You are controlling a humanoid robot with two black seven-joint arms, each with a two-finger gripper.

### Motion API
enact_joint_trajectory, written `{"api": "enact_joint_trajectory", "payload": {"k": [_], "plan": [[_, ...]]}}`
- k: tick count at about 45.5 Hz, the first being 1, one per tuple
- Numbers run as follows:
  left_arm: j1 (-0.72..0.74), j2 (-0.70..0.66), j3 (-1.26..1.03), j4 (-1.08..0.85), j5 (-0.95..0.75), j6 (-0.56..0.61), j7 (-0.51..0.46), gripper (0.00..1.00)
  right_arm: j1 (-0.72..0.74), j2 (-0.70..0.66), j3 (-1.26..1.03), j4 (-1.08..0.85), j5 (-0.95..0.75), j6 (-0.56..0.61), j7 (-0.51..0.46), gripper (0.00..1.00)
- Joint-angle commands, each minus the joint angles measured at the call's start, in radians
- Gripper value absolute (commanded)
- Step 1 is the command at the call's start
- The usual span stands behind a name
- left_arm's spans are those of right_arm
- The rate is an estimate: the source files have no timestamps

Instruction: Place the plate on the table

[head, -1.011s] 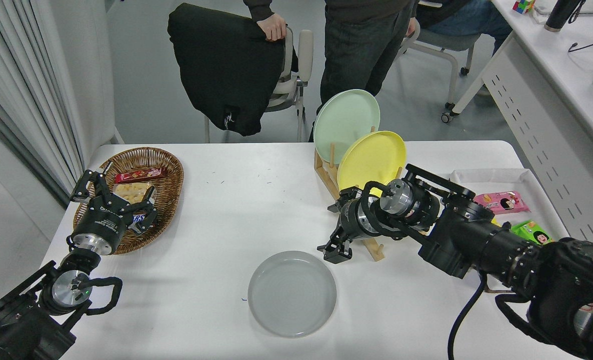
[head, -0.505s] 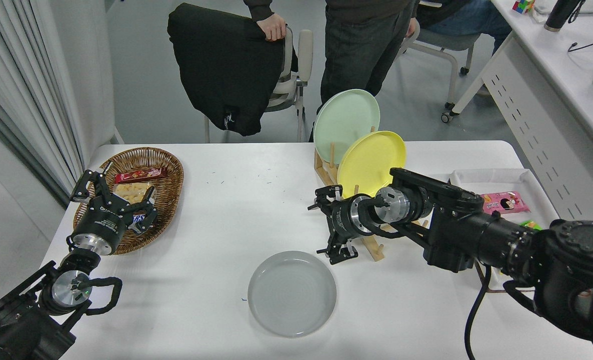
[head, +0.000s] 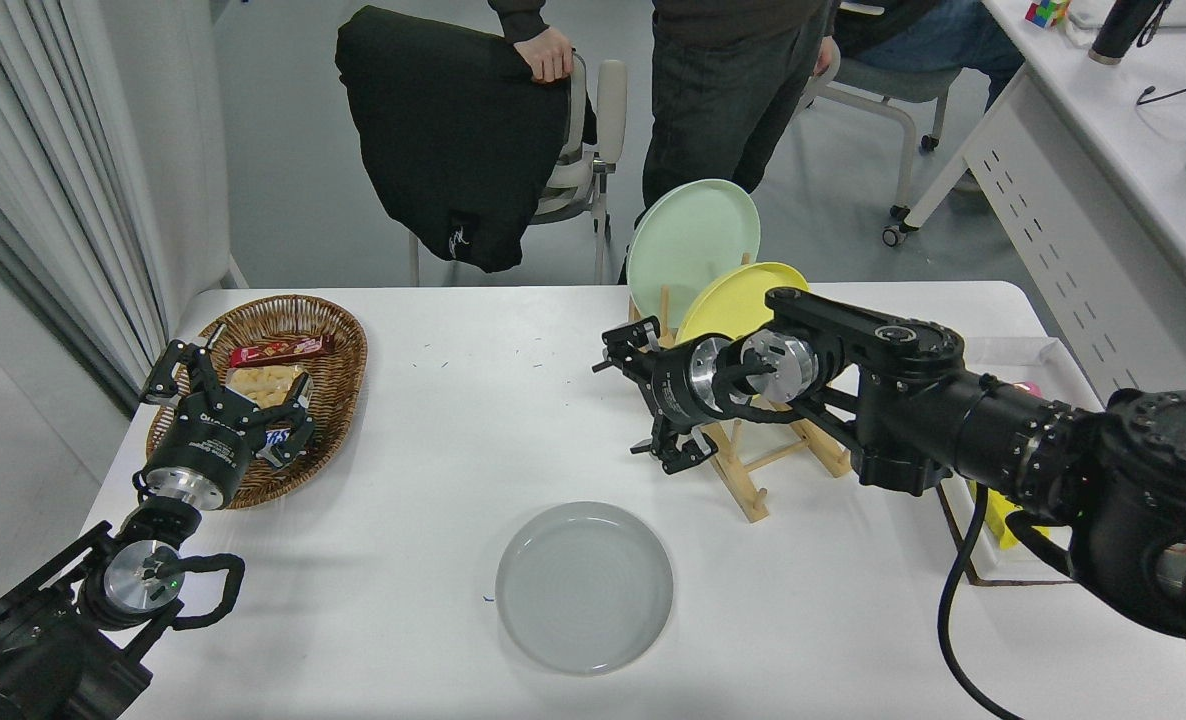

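The round light grey plate lies flat on the white table, near the front edge at the middle. My right gripper is open and empty, raised above the table to the upper right of the plate, just left of the wooden rack. My left gripper is parked at the lower left over the wicker basket, open.
A wooden rack holds a yellow plate and a pale mint-green plate. A wicker basket with snacks stands at the left. A white tray lies at the right. A person stands by a chair at the far side.
My right gripper has risen and moved back and left, away from the grey plate. The plate has stayed flat on the table. The left arm has not moved.
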Motion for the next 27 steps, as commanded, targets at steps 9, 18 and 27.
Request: {"api": "enact_joint_trajectory", "payload": {"k": [9,18,27], "plan": [[0.0,0.0,0.0,0.0,0.0,0.001,0.0,0.98,0.055,-0.14,0.11,-0.002,-0.036,0.196,0.026,0.99],[0.0,0.0,0.0,0.0,0.0,0.001,0.0,0.98,0.048,-0.225,0.279,-0.006,-0.036,0.262,0.026,0.99],[0.0,0.0,0.0,0.0,0.0,-0.001,0.0,0.98,0.027,-0.295,0.394,-0.011,-0.036,0.325,0.026,0.99]]}}
